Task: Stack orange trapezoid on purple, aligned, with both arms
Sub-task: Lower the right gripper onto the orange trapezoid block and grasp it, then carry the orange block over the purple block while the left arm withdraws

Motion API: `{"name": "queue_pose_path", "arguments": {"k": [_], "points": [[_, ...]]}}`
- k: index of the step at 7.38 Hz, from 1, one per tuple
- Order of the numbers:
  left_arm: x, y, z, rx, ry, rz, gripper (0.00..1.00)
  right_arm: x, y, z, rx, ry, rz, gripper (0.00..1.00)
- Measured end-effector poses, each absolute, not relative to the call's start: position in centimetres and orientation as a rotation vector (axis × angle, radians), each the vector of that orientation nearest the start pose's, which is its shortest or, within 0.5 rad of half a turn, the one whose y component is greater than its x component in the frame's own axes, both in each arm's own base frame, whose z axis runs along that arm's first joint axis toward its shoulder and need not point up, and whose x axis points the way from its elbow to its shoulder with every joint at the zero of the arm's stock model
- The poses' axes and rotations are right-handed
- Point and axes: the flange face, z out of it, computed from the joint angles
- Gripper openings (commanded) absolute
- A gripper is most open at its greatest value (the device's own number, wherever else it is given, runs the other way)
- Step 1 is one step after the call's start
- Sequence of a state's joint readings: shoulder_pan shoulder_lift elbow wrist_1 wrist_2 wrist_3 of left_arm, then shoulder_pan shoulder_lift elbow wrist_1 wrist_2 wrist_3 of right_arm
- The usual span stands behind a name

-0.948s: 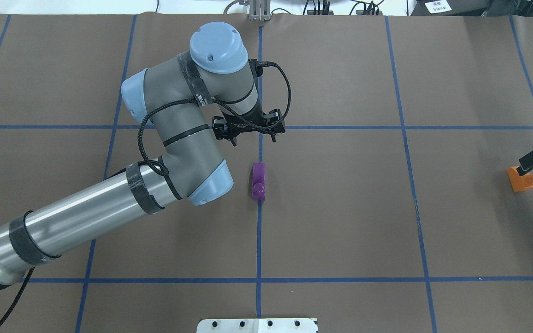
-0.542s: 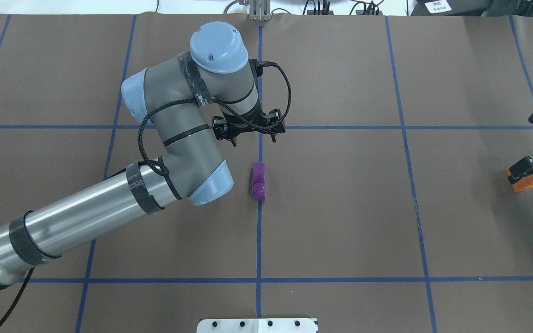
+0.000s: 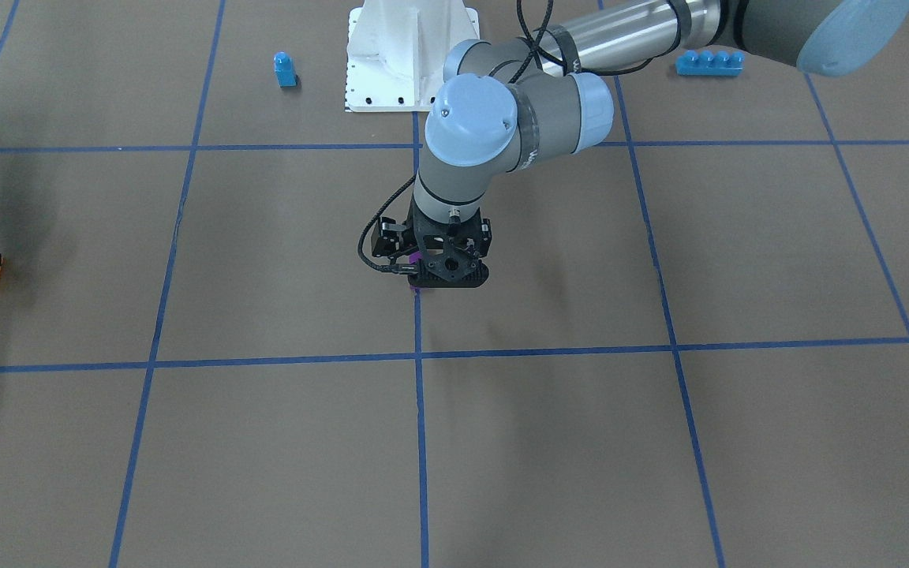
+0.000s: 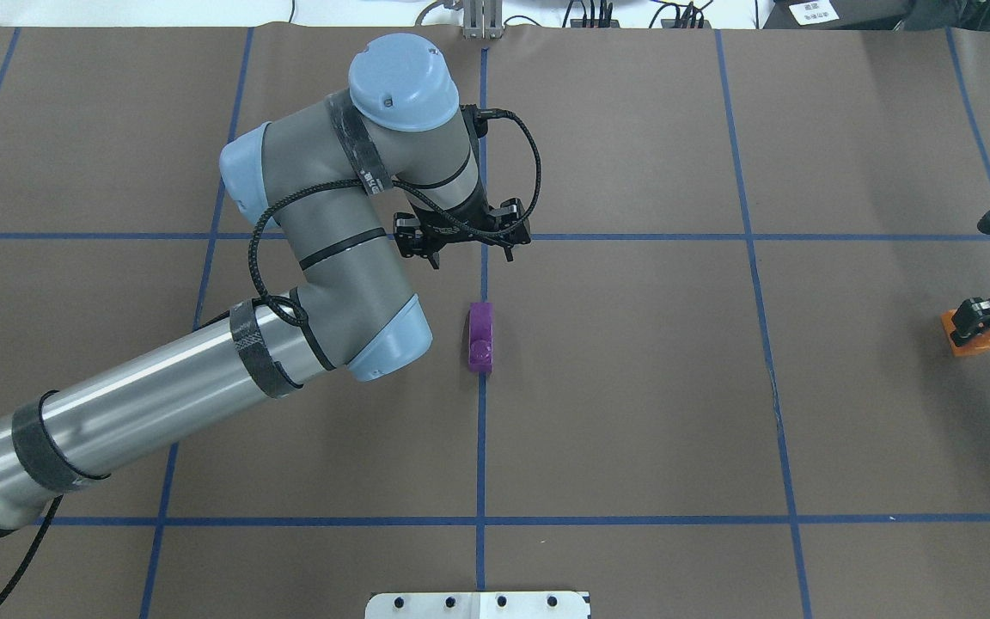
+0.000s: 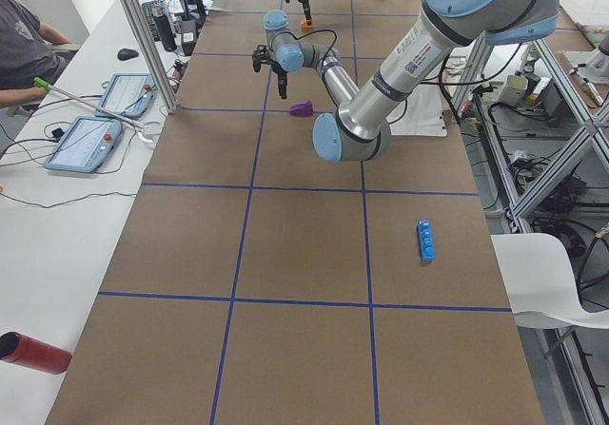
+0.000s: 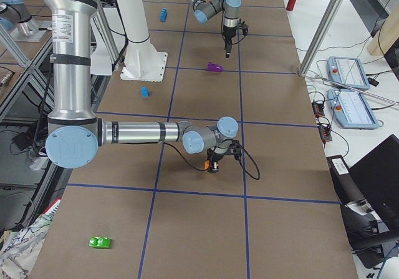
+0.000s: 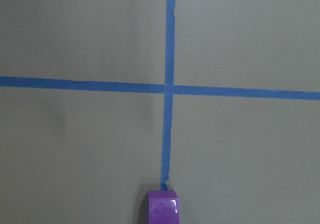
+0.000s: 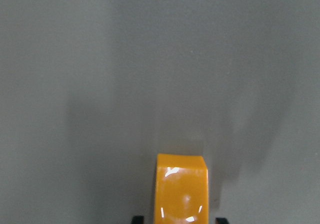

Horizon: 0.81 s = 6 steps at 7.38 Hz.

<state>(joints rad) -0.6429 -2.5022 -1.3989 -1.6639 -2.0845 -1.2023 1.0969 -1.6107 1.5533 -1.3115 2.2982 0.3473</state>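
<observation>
The purple block lies on the centre tape line, free of both grippers; it also shows at the bottom of the left wrist view. My left gripper hangs just beyond it and looks open and empty; in the front view it hides nearly all of the purple block. The orange trapezoid is at the far right edge, between the fingers of my right gripper, which is closing on it. The right wrist view shows the orange trapezoid with a fingertip at each side.
A small blue single-stud block and a long blue brick lie near the white robot base. A green block lies at the right-hand end. Blue tape lines grid the brown table cover.
My right gripper has come down over the orange trapezoid and is closing on it. My left arm has drawn a little farther from the purple block.
</observation>
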Motion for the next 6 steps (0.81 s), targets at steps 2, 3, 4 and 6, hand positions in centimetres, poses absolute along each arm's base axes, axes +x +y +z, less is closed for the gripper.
{"name": "queue_pose_path", "arguments": {"k": [2, 3, 4, 6], "points": [[54.2, -52.0, 11.9, -0.014, 0.959, -0.038, 1.0, -16.6, -47.2, 64.6, -0.092, -0.756, -0.196, 0.0], [53.1, -52.5, 12.1, -0.009, 0.958, -0.043, 1.0, -17.4, -48.8, 61.2, -0.067, -0.772, -0.186, 0.0], [51.5, -53.1, 13.5, 0.0, 0.954, -0.036, 1.0, -18.8, -50.9, 56.5, -0.047, -0.791, -0.15, 0.0], [46.9, -53.2, 19.4, 0.04, 0.923, 0.036, 1.0, -24.0, -53.3, 45.8, -0.022, -0.848, -0.074, 0.0]]}}
